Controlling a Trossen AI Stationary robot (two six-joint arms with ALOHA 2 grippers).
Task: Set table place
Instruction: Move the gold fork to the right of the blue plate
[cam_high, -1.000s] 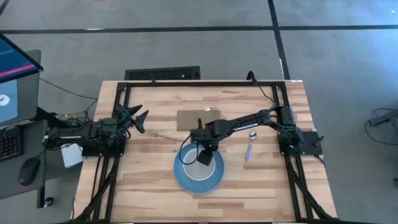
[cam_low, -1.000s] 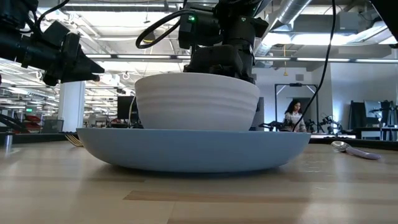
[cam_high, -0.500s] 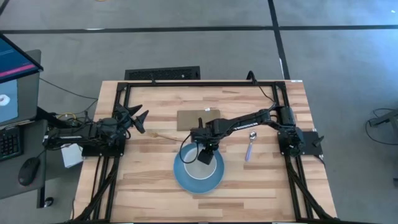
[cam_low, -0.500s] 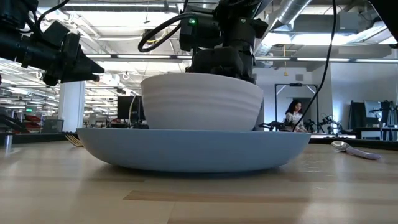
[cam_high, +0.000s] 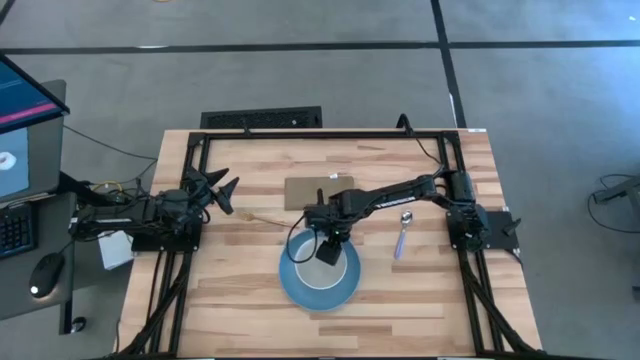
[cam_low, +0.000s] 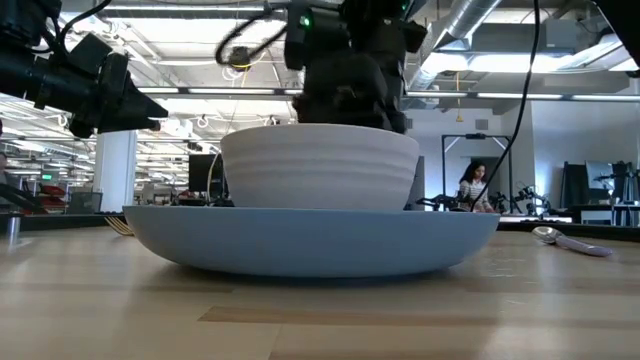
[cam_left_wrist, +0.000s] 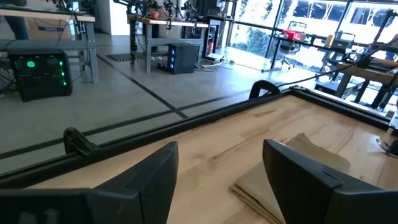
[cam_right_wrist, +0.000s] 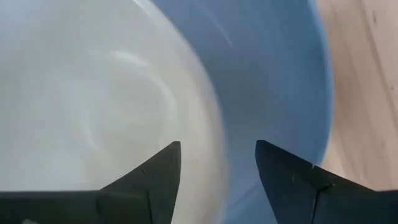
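Observation:
The white bowl stands by its base in the round blue plate, which lies on the wood table near its middle. My right gripper is open above the bowl's far rim, pointing down, one finger over the inside and one outside. The rim runs between the fingers with a gap on each side. The lilac-handled spoon lies right of the plate, and the thin gold fork lies to its left. My left gripper waits open and empty at the table's left edge.
A flat brown rectangle lies on the table just beyond the plate, under my right arm. Bare wood lies between the plate and the spoon and along the near edge. A person shows far off in the room behind.
The bowl has shifted sideways a little on the plate and sunk slightly, so it now sits lower in the plate. My right gripper has risen a little above the bowl's rim and shows motion blur.

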